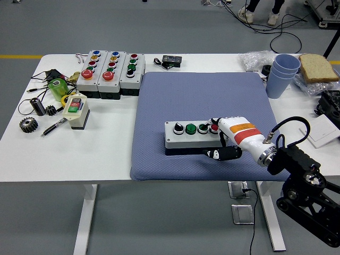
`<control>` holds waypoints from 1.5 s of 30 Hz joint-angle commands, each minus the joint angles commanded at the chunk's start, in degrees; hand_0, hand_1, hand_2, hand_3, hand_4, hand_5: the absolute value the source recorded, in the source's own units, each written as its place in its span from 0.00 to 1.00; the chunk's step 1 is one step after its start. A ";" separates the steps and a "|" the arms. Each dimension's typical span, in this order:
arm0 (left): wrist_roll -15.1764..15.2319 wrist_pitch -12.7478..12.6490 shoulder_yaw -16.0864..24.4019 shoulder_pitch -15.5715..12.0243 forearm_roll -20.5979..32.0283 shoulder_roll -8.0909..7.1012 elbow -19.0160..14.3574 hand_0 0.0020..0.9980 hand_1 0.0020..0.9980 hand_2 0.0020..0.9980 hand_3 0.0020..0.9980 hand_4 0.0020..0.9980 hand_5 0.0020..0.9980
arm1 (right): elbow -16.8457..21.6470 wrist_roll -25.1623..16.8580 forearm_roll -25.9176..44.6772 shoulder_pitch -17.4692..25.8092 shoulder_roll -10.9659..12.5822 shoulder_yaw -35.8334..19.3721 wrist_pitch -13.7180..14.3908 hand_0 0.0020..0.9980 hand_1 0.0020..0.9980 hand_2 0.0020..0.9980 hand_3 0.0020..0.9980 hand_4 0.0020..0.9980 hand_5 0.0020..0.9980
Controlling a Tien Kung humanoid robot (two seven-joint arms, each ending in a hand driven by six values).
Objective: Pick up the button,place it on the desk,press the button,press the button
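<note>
On the blue mat [202,90] in the middle of the white table [106,154] we see the button box [192,134], a grey four-button station lying flat with its long axis running left to right, roughly parallel to the table's near edge. Its buttons face up: a black selector at the left end, two green ones in the middle and a red one at the right end.

We find the right hand [226,139] at the box's right end, coming in low from the lower right. Its white fingers lie over the red button end while the black thumb reaches along the near side wall, and a fingertip is pressing the right-hand green button.

At the far left of the table we count three more button boxes [110,73] side by side, one small two-button switch [76,110] nearer us, and two gears [28,124]. A stack of blue cups [282,75] stands at the far right.
</note>
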State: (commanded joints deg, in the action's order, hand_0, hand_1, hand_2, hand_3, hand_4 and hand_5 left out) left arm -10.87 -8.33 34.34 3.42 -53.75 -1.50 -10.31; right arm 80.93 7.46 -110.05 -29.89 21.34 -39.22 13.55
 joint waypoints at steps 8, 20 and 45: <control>0.20 -0.08 -0.29 -0.17 0.35 -0.13 0.00 0.64 0.69 0.70 0.63 0.38 0.73 | 7.77 -6.89 15.14 2.98 3.68 -12.36 3.05 0.73 0.62 0.68 0.78 0.88 0.33; 0.36 -0.22 -1.00 0.00 1.05 -0.23 0.00 0.64 0.69 0.70 0.63 0.38 0.73 | 2.61 -15.39 43.81 9.61 4.00 -32.30 1.32 0.79 0.73 0.76 0.72 0.82 0.37; 0.46 -0.23 -1.60 0.02 1.52 0.05 0.00 0.64 0.69 0.71 0.63 0.37 0.73 | 1.34 -14.37 89.08 15.59 2.11 -36.20 -0.16 0.82 0.75 0.76 0.72 0.81 0.38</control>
State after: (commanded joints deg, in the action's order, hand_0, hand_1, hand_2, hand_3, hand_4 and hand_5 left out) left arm -10.41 -8.56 32.74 3.43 -52.23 -1.45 -10.31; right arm 82.26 -6.91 -20.96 -14.30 23.46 -75.42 13.39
